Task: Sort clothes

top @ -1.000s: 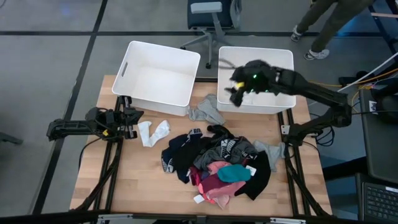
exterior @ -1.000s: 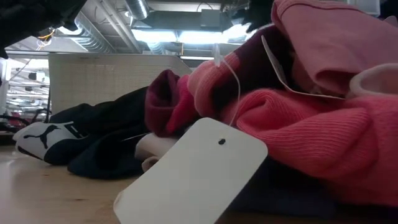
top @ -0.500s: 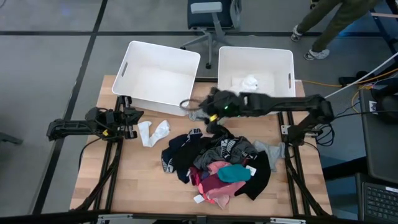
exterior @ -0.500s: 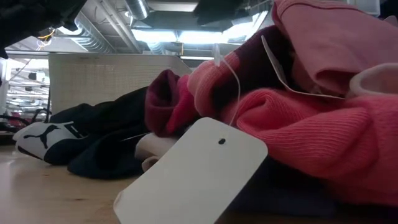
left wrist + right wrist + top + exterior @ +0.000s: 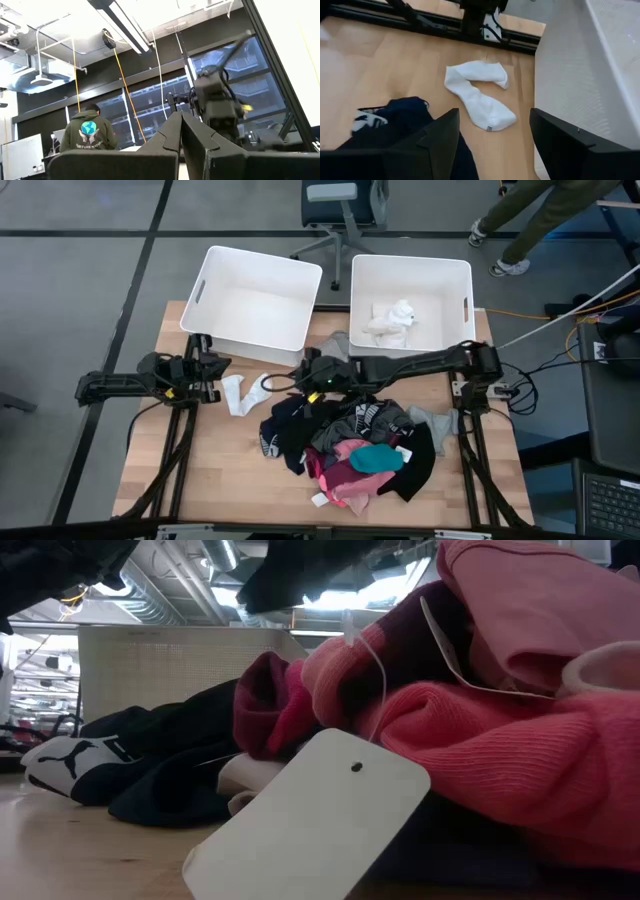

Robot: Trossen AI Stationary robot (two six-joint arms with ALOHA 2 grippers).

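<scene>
With jaws part open and empty, the right gripper [image 5: 300, 376] hangs at frame centre beside the white sock [image 5: 246, 392], left of the clothes [image 5: 350, 445], and could snag the dark garment [image 5: 405, 117] instead.

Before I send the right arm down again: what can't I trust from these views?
- Pile underside: the high view shows only top garments; in the low view a white tag and pink fabric block the rest.
- White sock: absent from the low view.
- Left gripper: its wrist view faces the room, not the table.
</scene>
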